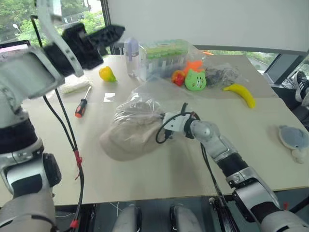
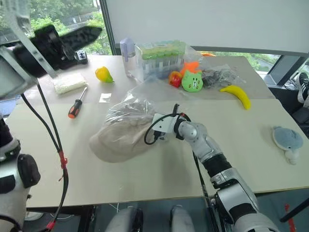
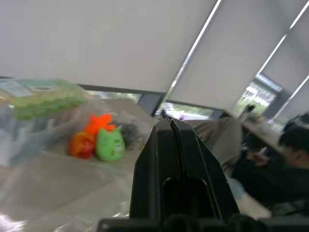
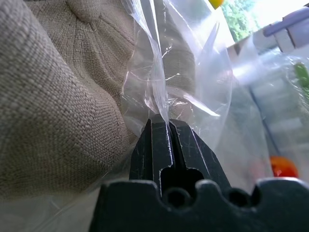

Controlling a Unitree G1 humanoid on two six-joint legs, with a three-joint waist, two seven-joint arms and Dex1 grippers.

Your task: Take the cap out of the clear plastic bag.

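Observation:
The beige-grey cap point(image 1: 126, 139) lies in the middle of the table, with the crinkled clear plastic bag point(image 1: 137, 105) bunched over its far part. My right gripper point(image 1: 162, 119) rests at the cap's right side. In the right wrist view it is shut point(image 4: 166, 123) on a fold of the bag's film, with the cap's woven fabric point(image 4: 58, 111) close beside it. My left gripper point(image 1: 119, 30) is raised high above the table's far left, well away from the bag. It is shut point(image 3: 168, 121) with nothing in it.
A screwdriver point(image 1: 82, 106), a white packet point(image 2: 70, 82) and a yellow pepper point(image 1: 107, 74) lie at the left. At the back stand a bottle point(image 1: 131, 55), a green-topped box point(image 1: 164, 54), a green cat toy point(image 1: 195, 80) and a banana point(image 1: 241, 94). A grey plush point(image 1: 293, 137) sits at the right edge.

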